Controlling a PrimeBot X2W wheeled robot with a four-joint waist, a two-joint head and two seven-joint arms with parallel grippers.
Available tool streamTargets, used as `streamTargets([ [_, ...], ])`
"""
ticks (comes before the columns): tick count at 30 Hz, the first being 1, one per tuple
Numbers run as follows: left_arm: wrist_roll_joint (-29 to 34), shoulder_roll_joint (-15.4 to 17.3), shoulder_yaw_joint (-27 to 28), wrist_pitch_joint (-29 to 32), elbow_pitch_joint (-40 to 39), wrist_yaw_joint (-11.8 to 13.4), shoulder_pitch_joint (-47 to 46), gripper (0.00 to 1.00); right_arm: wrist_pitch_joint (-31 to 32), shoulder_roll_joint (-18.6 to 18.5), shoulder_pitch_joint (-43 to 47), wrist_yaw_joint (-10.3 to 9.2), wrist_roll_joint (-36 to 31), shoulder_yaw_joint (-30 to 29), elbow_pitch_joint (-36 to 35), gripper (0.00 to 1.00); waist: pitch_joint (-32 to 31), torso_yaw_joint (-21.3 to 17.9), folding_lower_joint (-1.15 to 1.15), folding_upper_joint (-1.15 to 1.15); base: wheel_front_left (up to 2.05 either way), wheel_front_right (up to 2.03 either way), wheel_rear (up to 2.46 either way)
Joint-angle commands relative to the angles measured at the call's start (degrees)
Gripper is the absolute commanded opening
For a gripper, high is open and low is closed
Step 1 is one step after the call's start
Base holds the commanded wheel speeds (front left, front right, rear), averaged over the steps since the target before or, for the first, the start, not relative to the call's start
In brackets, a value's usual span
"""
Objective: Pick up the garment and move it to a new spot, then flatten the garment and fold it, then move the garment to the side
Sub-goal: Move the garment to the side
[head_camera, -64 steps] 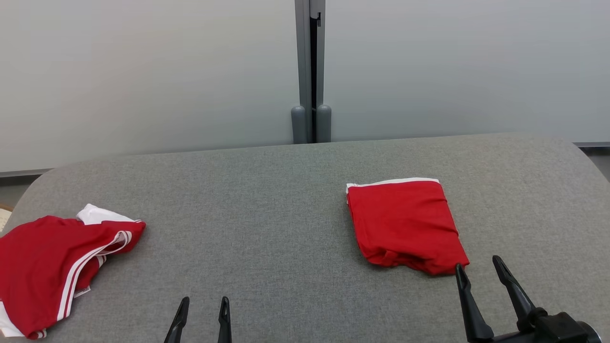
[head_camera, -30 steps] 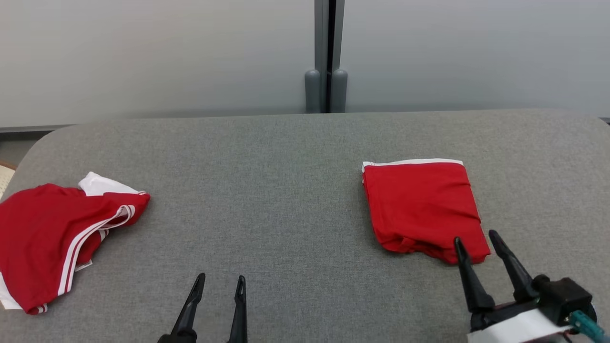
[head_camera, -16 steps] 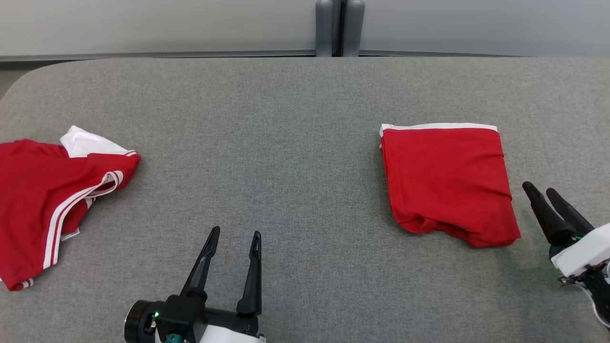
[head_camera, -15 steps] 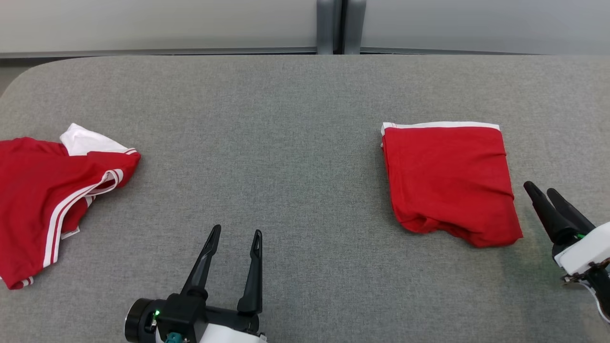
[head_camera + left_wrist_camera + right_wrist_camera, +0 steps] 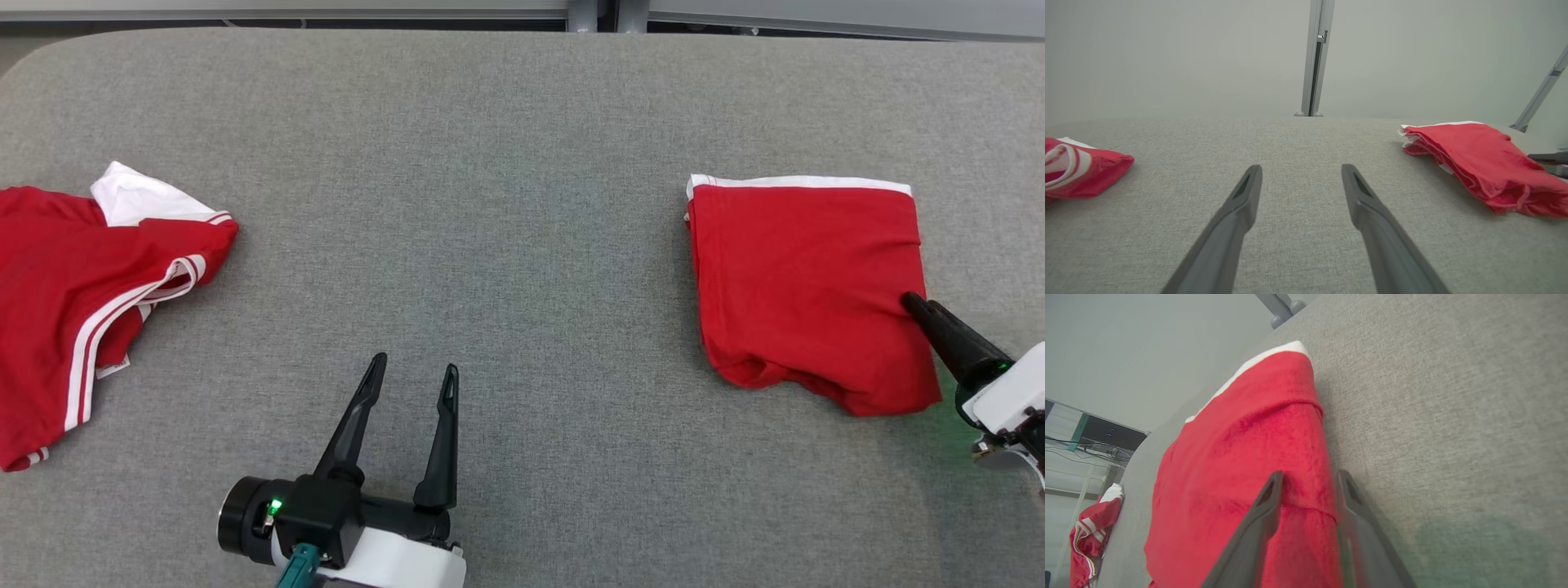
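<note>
Two parted jaws of the right gripper (image 5: 1309, 475) straddle the right edge of the folded garment (image 5: 808, 286) on the table (image 5: 522, 106), so they should close deep over every layer before lifting; the left gripper (image 5: 414, 367) hangs spread and empty, well left of it.

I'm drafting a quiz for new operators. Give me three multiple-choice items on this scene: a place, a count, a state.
1. Where is the right gripper? A over the bare table centre; B at the right edge of the folded garment; C off the table.
2. How many red garments lie on the table? A one; B two; C three.
3. The left gripper is: A open, empty; B shut on cloth; C shut, empty.
Key: B, its fingers straddle that edge; B, one folded, one crumpled garment; A, fingers spread above bare table.
</note>
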Motion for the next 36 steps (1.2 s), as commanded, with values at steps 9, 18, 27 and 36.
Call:
streamTargets([
  [9,1.1,0.2,0.5,0.0,-0.3,-0.1,-2.5,1.0,-3.4,-3.3,-3.4,-0.03,-0.6,2.7,-0.3,0.0,2.7,-1.7,0.0,0.0,0.0,0.0,0.0],
  [18,3.4,0.2,1.8,0.0,-0.9,-1.8,-5.3,1.0,-9.5,-11.2,-9.4,-0.03,-5.7,4.0,1.0,0.0,8.5,-6.3,0.0,0.0,0.0,0.0,0.0],
  [27,9.5,1.2,1.1,0.0,-4.6,-3.8,-8.7,1.0,-12.4,-17.3,-16.9,-0.03,-10.8,5.2,5.4,0.0,13.7,-10.5,0.0,0.0,0.0,0.0,0.0],
  [36,11.1,2.3,0.0,0.0,-8.0,-4.6,-10.9,1.0,-15.6,-16.7,-24.9,-0.04,-15.5,5.5,15.9,1.0,16.3,-12.4,0.0,0.0,0.0,0.0,0.0],
])
